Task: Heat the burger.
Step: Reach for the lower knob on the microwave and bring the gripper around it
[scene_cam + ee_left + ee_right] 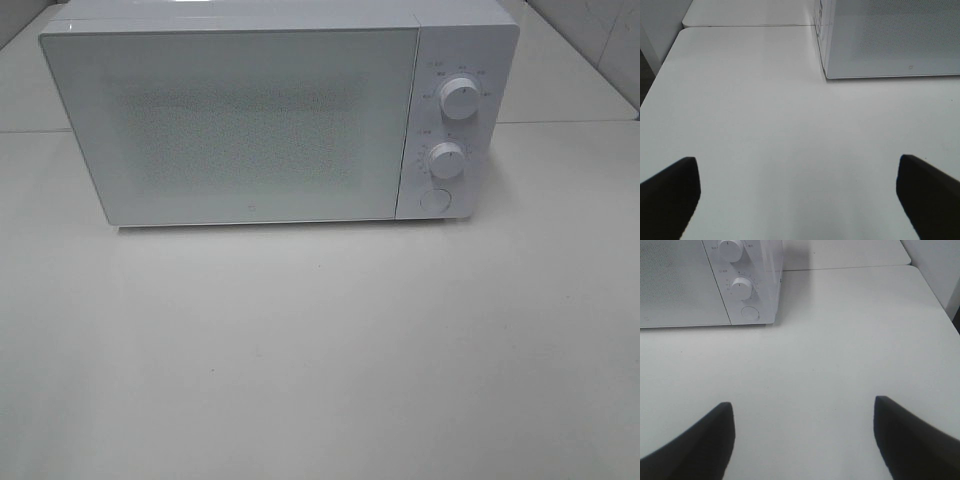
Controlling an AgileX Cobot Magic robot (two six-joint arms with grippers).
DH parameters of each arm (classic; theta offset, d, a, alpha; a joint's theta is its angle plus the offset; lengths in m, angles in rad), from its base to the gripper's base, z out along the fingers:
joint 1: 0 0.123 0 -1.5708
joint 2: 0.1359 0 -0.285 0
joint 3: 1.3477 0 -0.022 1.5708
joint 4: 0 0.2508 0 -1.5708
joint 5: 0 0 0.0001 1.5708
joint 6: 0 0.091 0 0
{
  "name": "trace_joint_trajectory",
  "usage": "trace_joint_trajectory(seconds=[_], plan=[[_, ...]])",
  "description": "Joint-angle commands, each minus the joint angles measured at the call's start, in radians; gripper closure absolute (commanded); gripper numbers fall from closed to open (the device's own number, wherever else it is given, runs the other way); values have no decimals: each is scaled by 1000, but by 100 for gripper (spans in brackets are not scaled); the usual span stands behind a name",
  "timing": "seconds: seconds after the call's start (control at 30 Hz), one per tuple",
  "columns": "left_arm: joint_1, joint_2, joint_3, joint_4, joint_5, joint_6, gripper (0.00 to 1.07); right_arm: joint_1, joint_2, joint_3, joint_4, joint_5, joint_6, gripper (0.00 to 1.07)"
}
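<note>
– Two grippers: state?
– Left gripper [796,167] has its jaws spread wide over the table [765,110], with nothing between them. Right gripper [802,407] is likewise spread and holds nothing.
– Burger location?
– Cannot tell; no view shows it. The microwave [230,120] stands at the table's back with its door closed.

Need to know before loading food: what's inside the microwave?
The microwave is closed; its door is a pale dotted panel showing nothing through. Any contents are hidden.
</note>
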Motion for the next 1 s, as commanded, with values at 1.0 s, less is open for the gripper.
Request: trace_joint_trajectory(seconds=[1.0], plan=[[3,-22,-1,-1,3,-10,6,-5,-29,1,-7,-7,0,31]])
